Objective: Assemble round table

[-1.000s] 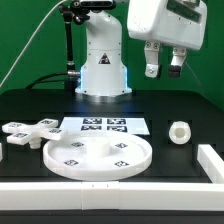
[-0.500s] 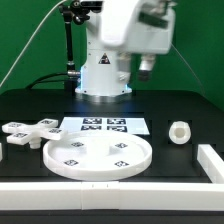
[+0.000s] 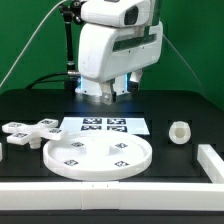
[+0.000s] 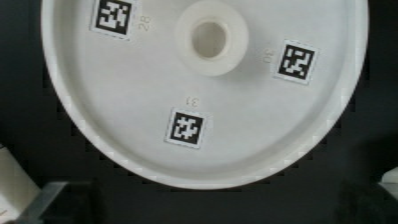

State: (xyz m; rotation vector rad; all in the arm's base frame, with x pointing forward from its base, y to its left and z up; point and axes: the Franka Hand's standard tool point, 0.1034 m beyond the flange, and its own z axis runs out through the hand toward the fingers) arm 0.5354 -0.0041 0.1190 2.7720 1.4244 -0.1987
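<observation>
the wrist view crops the round disc point(image 4: 125, 95) at its rim; the gripper point(image 3: 115, 90) shows only dark finger slivers, spread wide, empty. the round disc lies flat, hole upward, at 6 o'clock from the marker board point(image 3: 104, 125).

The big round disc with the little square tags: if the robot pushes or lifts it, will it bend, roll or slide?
Probably stiff: the round disc looks like thick moulded plastic with a raised rim. Lying flat on the table, it should slide rather than roll. Its smooth surface may be slippery.
</observation>
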